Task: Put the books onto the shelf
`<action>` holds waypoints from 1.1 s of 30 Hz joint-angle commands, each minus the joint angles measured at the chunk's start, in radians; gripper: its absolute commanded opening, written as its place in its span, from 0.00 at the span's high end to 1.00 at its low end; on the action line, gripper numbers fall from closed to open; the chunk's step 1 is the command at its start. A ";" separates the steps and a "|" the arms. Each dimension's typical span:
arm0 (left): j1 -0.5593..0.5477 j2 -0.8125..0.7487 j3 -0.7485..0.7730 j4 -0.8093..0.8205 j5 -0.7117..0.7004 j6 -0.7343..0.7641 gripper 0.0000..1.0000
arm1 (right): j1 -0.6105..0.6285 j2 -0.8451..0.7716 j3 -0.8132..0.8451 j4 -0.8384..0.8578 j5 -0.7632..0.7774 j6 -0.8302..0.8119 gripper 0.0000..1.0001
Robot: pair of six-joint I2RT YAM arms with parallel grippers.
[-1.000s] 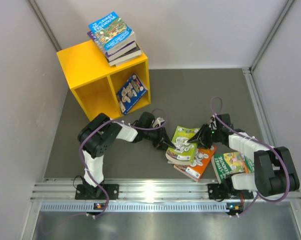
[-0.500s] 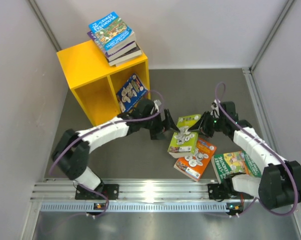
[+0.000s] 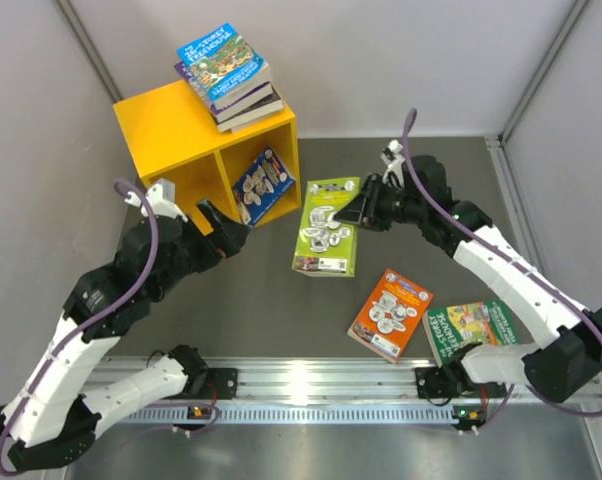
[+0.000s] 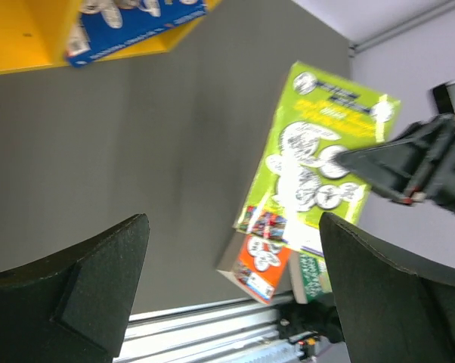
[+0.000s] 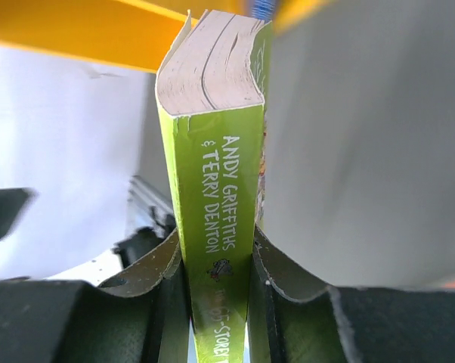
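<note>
In the overhead view, the right gripper [image 3: 361,212] clamps the right edge of a lime book [image 3: 326,240] just right of the yellow shelf [image 3: 171,140] (a blue book [image 3: 262,185] leans in its right compartment). The left gripper [image 3: 224,228] hangs spread wide, holding nothing. Left wrist: the lime cover, blurred, seems lifted off the table [image 4: 137,136]. Right wrist: both fingers [image 5: 163,280] squeeze the covers beside its spine.

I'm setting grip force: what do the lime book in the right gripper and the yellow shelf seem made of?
The lime book: paperback, thin smooth card cover over a cream paper page block that bows at its end. The yellow shelf: rigid flat panels with an even yellow coat, probably painted board; plastic cannot be ruled out.
</note>
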 commanded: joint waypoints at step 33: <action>-0.001 -0.015 0.113 -0.348 0.050 0.276 0.01 | 0.370 0.748 0.808 0.321 0.954 0.048 1.00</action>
